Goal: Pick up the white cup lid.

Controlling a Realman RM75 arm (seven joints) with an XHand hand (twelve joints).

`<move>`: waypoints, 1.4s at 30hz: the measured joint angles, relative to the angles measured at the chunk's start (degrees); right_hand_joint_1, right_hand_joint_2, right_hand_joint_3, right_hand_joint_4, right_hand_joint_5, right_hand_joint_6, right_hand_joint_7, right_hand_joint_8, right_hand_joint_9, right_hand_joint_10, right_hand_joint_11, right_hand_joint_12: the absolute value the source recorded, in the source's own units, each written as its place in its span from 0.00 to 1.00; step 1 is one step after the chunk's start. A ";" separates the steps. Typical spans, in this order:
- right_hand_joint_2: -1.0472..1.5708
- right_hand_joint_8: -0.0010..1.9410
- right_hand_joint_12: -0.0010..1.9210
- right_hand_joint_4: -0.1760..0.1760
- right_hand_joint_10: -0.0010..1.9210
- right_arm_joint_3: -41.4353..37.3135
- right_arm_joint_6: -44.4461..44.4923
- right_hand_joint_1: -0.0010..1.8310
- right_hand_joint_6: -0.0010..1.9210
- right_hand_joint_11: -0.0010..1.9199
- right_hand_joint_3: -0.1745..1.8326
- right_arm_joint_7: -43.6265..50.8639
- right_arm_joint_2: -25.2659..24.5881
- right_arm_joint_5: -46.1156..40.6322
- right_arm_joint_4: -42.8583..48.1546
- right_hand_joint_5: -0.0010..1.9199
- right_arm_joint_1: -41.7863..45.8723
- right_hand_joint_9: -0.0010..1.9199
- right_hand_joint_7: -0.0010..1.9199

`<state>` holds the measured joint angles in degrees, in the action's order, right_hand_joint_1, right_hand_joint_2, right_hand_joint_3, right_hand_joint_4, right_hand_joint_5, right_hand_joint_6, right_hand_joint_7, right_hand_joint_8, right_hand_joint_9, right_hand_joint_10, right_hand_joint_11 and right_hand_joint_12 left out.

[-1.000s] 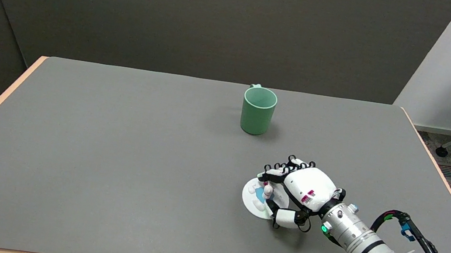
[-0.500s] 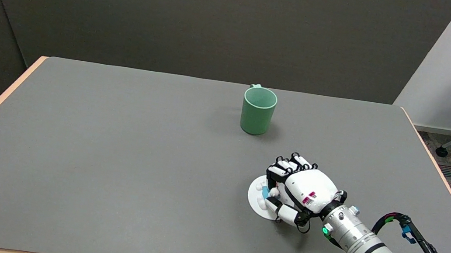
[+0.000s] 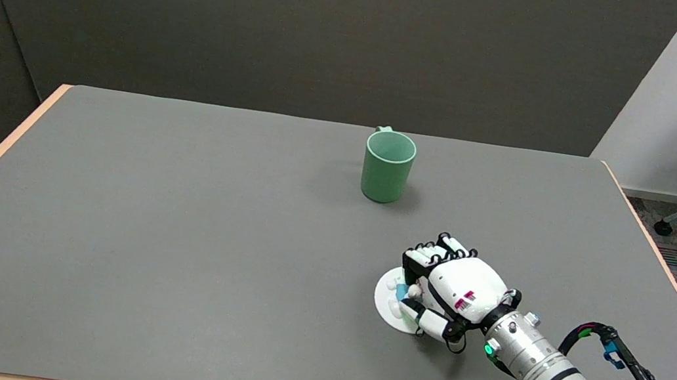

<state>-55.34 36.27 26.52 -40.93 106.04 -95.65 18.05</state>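
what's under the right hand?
The white cup lid, lying on the grey table; the right hand covers its right part, fingers curled over it. Contact underneath is hidden.

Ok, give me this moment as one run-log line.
phase: grasping | right hand: fingers curled over white cup lid | lid: flat on table, not lifted | green mug: upright, apart

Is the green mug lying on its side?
No, the green mug stands upright with its open mouth facing up, farther back on the table than the right hand.
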 measured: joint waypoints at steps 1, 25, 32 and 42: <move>0.94 0.94 0.77 0.47 0.62 -0.02 0.00 0.52 0.99 0.01 0.15 0.00 0.00 -0.07 0.00 0.15 0.01 0.17 0.25; 0.93 0.86 0.79 0.35 0.59 -1.74 -4.13 0.55 0.97 0.07 0.15 0.02 0.32 -0.26 -1.16 0.17 -1.21 0.24 0.30; 0.92 0.84 0.79 0.36 0.58 -1.92 -4.83 0.56 0.96 0.08 0.15 0.01 0.38 -0.26 -1.29 0.18 -1.38 0.25 0.31; 0.91 0.81 0.78 0.33 0.56 -2.79 -5.96 0.57 0.95 0.11 0.14 0.01 0.42 -0.27 -1.76 0.19 -1.71 0.28 0.33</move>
<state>-58.12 30.31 26.54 -40.51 105.77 -97.41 16.34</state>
